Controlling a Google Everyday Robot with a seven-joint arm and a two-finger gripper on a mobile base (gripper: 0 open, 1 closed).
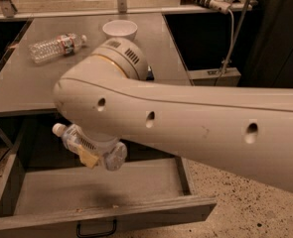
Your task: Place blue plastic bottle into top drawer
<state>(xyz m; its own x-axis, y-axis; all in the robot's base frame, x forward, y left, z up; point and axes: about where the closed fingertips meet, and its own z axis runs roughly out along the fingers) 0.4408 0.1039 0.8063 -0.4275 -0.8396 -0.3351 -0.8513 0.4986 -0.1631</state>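
Note:
The blue plastic bottle is translucent with a white cap at its left end. It lies on its side in the air above the open top drawer. My gripper is under my big white arm and is shut on the bottle, with a yellowish finger pad across its middle. The drawer is pulled out below the counter, grey inside, with a small black handle on its front panel. Most of the gripper is hidden by the arm.
On the grey counter behind lie a clear ribbed bottle with a red label and a white bowl. A white power strip with cables hangs at the back right. Speckled floor lies to the drawer's right.

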